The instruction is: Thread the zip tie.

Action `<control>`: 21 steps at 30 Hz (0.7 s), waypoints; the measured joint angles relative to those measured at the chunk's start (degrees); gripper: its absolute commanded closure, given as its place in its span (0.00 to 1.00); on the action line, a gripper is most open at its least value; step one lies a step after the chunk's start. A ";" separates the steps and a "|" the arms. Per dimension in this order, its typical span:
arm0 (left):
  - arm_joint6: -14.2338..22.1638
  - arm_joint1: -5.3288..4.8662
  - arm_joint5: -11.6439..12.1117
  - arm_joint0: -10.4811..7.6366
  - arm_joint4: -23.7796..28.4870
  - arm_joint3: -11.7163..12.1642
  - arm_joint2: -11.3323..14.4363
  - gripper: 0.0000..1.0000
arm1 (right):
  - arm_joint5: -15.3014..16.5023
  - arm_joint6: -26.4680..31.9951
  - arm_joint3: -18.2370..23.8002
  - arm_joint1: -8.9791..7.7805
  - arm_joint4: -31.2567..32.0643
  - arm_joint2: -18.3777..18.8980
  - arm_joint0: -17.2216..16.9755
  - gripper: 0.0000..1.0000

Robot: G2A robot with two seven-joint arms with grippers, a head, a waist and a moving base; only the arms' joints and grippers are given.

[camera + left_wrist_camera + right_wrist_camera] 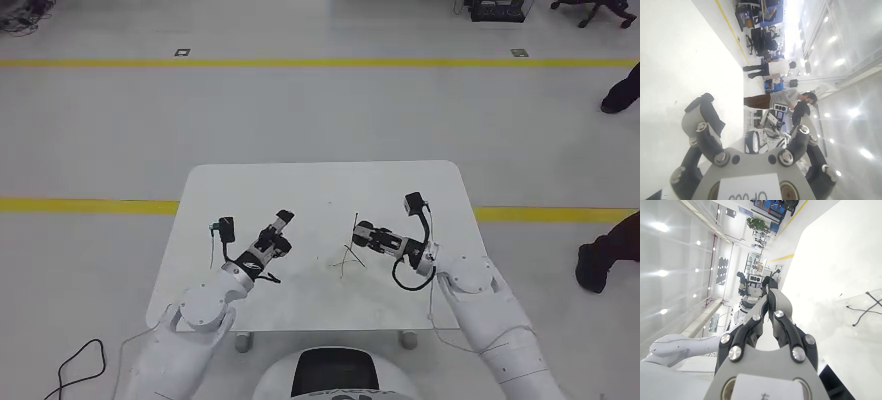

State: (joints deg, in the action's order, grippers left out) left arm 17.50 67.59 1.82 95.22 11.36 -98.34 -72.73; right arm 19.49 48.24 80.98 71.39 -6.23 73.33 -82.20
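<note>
Find the thin black plastic zip ties (348, 262) lying crossed on the white rounded worktop (300, 185), right of centre, close beside the right hand (359, 235). Note that hand's fingers pressed fully together, a strap pinched between them. Count the left hand (280, 230) as spread wide and empty, hovering left of the ties and apart from them. Probably past the pick-up stage, one tie lifted clear of the others: next, bring tail to slot squarely with both hands close together.
</note>
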 measured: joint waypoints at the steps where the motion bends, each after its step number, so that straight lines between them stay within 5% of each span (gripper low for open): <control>1: 0.70 -0.08 -0.06 -0.15 0.38 0.02 -0.14 0.00 | 0.00 0.14 -0.44 0.00 -0.26 -0.10 0.26 1.00; 9: 1.27 -0.18 0.15 -0.46 -1.31 -0.08 -0.20 0.00 | -0.02 -0.04 -0.72 -0.02 -0.15 -0.09 0.42 1.00; 21: -0.64 1.02 1.89 -1.44 10.03 2.33 4.32 0.00 | 0.00 -3.39 -3.16 0.69 -4.31 -3.17 2.13 1.00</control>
State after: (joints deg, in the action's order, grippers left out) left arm 16.85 68.62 3.72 93.77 21.39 -96.01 -68.41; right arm 19.48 44.85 77.82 72.08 -10.53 70.16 -80.08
